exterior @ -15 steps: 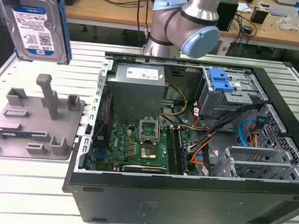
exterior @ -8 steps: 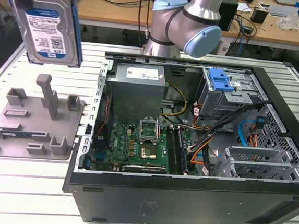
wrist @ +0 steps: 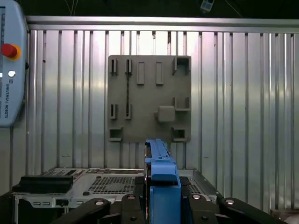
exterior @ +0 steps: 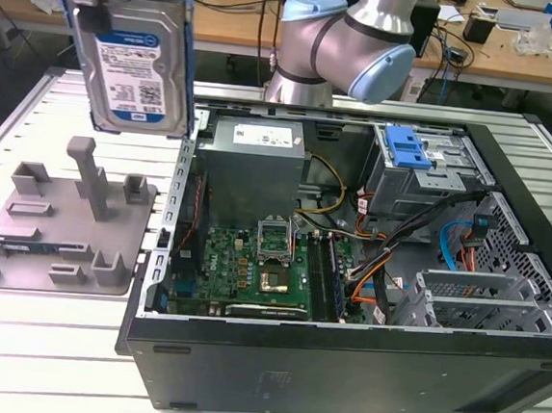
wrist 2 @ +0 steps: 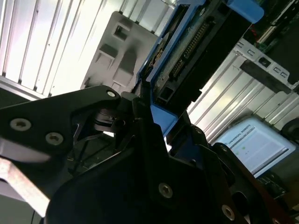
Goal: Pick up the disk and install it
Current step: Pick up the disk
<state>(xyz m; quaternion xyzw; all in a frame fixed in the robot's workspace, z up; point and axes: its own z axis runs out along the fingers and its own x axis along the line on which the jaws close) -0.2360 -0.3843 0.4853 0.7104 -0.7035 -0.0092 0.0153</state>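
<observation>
— Progress on the disk, as we read it?

— We judge the pick-up done. The disk is off the tabletop and hangs in the air above the grey plastic plate, at the exterior view's left, outside the open computer case.

— And the installing?

— Not yet done, as far as we can see. The metal drive cage with its blue latch sits inside the case, well apart from the disk, toward the exterior view's right.

— How does the end effector stand?

— We see it closed onto the disk's blue frame, its fingers pressed against both flat sides in the first wrist view. The second wrist view shows the same hold, with the disk's connector edge facing up toward the camera.

— The arm?

— We see its joints behind the case in the exterior view, reaching toward that view's left. It carries the disk high and nearly upright, slightly tilted, with the label facing the exterior camera. The first wrist view looks along the disk's thin edge at the plate, so we take the wrist to be aimed down at the tabletop.
</observation>
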